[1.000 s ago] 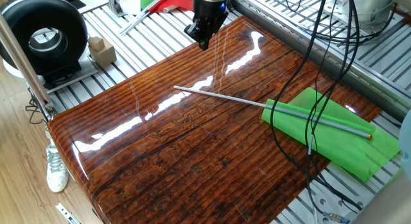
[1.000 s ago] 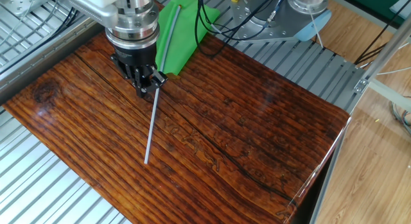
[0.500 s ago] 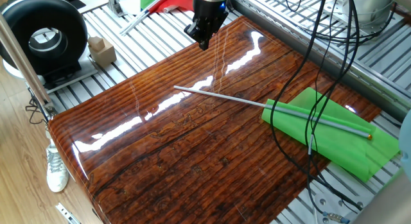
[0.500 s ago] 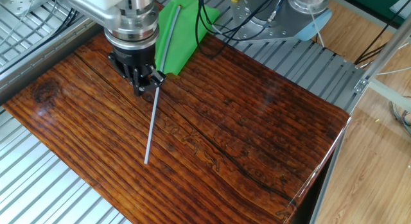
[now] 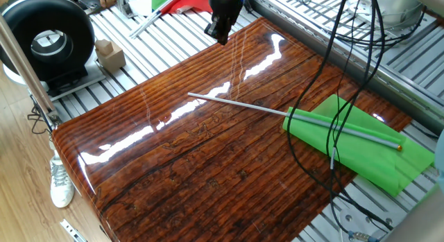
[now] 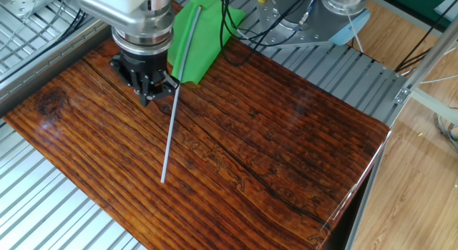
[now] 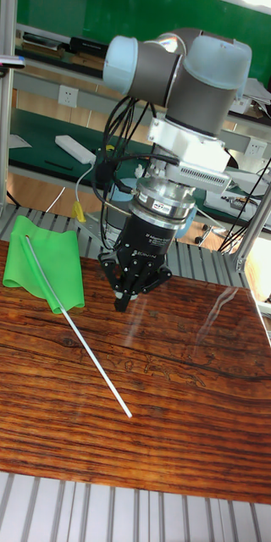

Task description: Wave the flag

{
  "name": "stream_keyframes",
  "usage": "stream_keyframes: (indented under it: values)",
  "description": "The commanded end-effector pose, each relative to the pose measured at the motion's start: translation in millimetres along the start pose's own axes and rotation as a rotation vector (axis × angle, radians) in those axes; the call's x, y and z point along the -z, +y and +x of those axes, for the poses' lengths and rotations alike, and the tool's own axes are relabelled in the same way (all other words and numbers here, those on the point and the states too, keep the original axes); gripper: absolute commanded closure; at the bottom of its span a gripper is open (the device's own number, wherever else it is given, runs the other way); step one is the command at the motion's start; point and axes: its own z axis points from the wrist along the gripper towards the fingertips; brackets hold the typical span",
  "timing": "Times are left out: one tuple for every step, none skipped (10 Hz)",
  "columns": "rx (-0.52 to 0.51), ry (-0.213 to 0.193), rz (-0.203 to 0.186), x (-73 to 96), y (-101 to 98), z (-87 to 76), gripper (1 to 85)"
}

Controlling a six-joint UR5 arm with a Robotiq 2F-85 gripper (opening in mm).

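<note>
The flag lies flat on the wooden board [image 5: 208, 159]. Its green cloth [image 5: 361, 148] is at the right end and its thin grey rod [image 5: 236, 103] runs out across the middle, with an orange tip [image 5: 399, 148] at the cloth end. The cloth [image 6: 200, 35] and rod [image 6: 169, 135] also show in the other fixed view, and the cloth [image 7: 47, 262] and rod [image 7: 85, 343] in the tall view. My gripper [image 5: 222, 39] hovers over the board's far edge, apart from the rod. Its fingers meet in a point, shut on nothing [image 6: 148, 101] [image 7: 121, 305].
A black round device [image 5: 48, 41] and a small wooden block [image 5: 109, 53] stand on the slatted frame at the left. A red-and-green flag [image 5: 173, 1] lies at the back. Black cables [image 5: 340, 96] hang over the green cloth. The arm's base [image 6: 336, 13] stands behind the board.
The gripper has shifted slightly up and toward the board's far edge, away from the rod. The flag has not moved.
</note>
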Motion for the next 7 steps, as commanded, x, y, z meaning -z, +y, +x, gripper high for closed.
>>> stream_keyframes:
  values:
    - [0.143, -0.044, -0.154, -17.5, 35.2, -1.8, 84.3]
    - [0.204, -0.063, -0.123, -30.9, 27.7, -1.6, 84.3]
    - [0.252, -0.07, -0.1, -40.1, 24.0, 1.6, 84.3]
    - [0.296, -0.06, -0.078, -46.7, 20.7, 6.2, 84.3]
    - [0.324, -0.061, -0.075, -48.0, 20.7, 6.4, 84.3]
    - [0.346, -0.061, -0.085, -49.2, 24.8, 6.7, 84.3]
    - [0.368, -0.052, -0.092, -51.4, 28.2, 9.1, 84.3]
